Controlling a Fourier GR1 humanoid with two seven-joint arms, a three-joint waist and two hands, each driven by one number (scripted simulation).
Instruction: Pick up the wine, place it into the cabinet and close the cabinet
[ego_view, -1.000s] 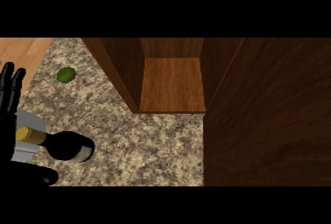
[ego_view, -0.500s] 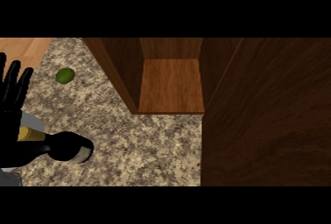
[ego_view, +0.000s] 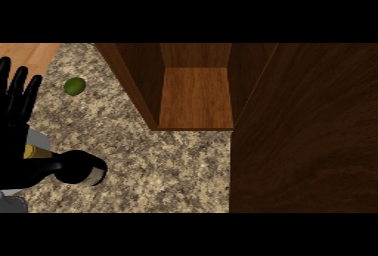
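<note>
the left robot hand (ego_view: 18, 107) stood with fingers spread straight beside the wine (ego_view: 74, 167) on the counter (ego_view: 162, 165), near the open cabinet (ego_view: 196, 100).

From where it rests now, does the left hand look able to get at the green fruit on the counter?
Probably yes. The left hand rests open at the left edge, fingers up, and the green fruit lies just right of its fingers on bare granite counter, with nothing between them.
</note>
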